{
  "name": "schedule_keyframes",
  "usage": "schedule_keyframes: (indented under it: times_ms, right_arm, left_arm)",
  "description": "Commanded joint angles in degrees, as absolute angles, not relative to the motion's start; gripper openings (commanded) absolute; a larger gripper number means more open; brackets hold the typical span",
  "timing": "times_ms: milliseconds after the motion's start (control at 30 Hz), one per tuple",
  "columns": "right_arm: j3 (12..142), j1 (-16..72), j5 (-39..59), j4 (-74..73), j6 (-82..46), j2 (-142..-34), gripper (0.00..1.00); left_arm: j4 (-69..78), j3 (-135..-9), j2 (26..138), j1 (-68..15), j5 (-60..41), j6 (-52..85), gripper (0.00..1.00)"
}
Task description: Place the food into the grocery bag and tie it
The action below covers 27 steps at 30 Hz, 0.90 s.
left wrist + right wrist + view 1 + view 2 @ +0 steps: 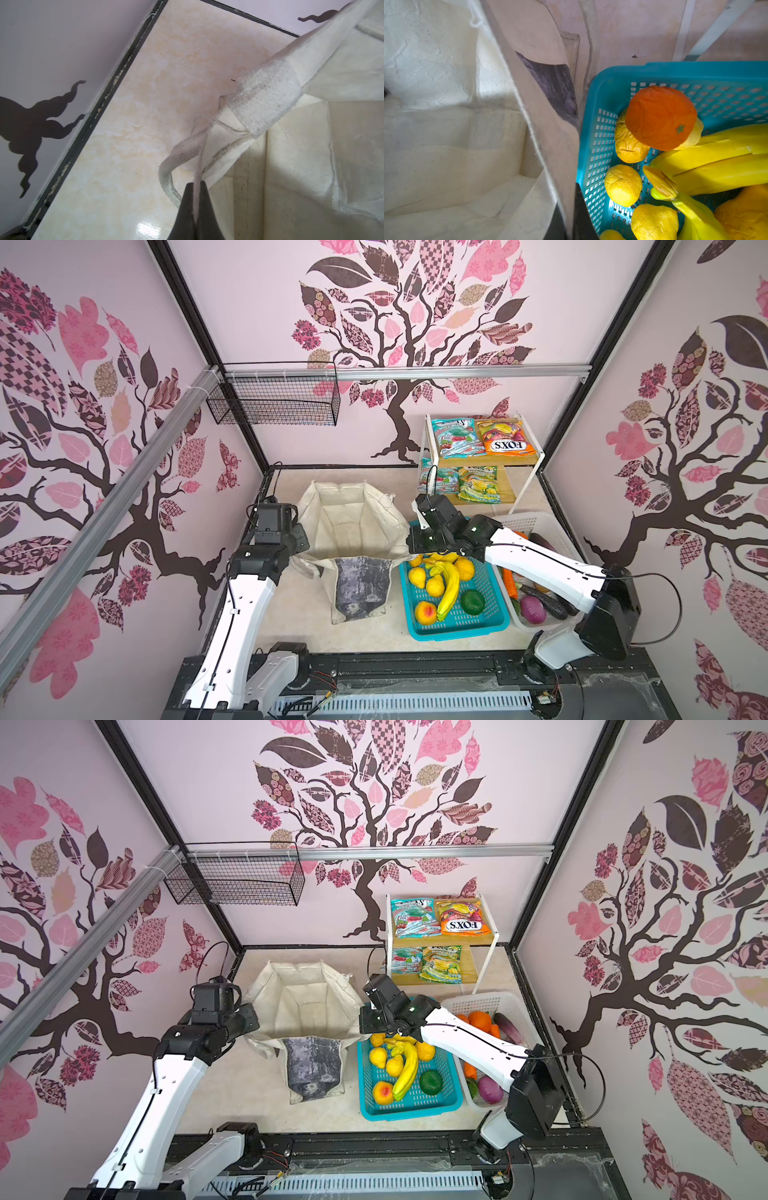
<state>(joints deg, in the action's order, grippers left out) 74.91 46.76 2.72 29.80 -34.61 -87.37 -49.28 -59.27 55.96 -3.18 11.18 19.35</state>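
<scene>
Cream canvas bag (353, 522) stands open and empty on the tabletop. No food is packed yet. Bananas (451, 585) and an orange (660, 118) lie in the teal basket (457, 632) just right of the bag, and sweet packets (505, 439) sit on the shelf (510, 485) behind it. Tying also remains. Left jaws are clamped on cloth at the bag's left rim and right jaws on its right rim, holding the mouth wide.
</scene>
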Motion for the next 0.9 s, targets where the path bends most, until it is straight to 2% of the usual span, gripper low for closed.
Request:
schedule_keyframes:
  times_ms: [0,167,267,400,533,633,667,700,733,767,867]
  right_arm:
    - [74.48,46.61,3.95,29.37,-35.13,-84.42,0.0]
    - [69.25,46.67,7.02,22.01,-36.78,-82.17,0.1]
    - [68.42,46.65,7.87,19.95,-36.89,-81.42,0.23]
    - [66.81,46.59,8.42,17.31,-37.37,-79.14,0.46]
    - [64.72,46.65,8.07,14.47,-37.28,-75.54,0.57]
    - [63.84,46.6,5.99,14.96,-36.77,-73.25,0.69]
    - [63.72,46.62,4.98,15.61,-36.53,-72.55,0.73]
    - [63.85,46.61,4.02,16.45,-36.32,-72.07,0.86]
    - [63.94,46.62,2.8,17.2,-35.88,-71.44,0.93]
    - [64.32,46.61,1.62,17.92,-35.34,-70.92,0.99]
    - [65.75,46.64,-0.54,19.36,-32.89,-69.67,1.0]
  left_arm:
    - [-44.72,-56.71,53.12,-2.85,6.67,17.79,0.0]
    - [-41.58,-52.3,48.89,-2.9,4.41,17.26,0.0]
    - [-40.02,-51.29,49.03,-2.9,-1.97,17.07,0.0]
    - [-40.16,-51.32,49.92,-2.9,-2.88,17.31,0.05]
    - [-41.04,-51.5,50.28,-2.9,-1.67,17.5,0.06]
    - [-40.96,-51.18,49.6,-2.85,-1.25,17.63,0.13]
    - [-40.92,-51.2,49.55,-2.9,-1.02,17.67,0.18]
    - [-41.02,-51.12,49.55,-2.88,-0.75,17.75,0.25]
    - [-41.13,-51.11,49.63,-2.87,-0.42,17.75,0.33]
    - [-41.3,-51.15,49.74,-2.9,-0.26,17.67,0.34]
    - [-41.59,-51.24,49.72,-2.89,0.49,17.62,0.35]
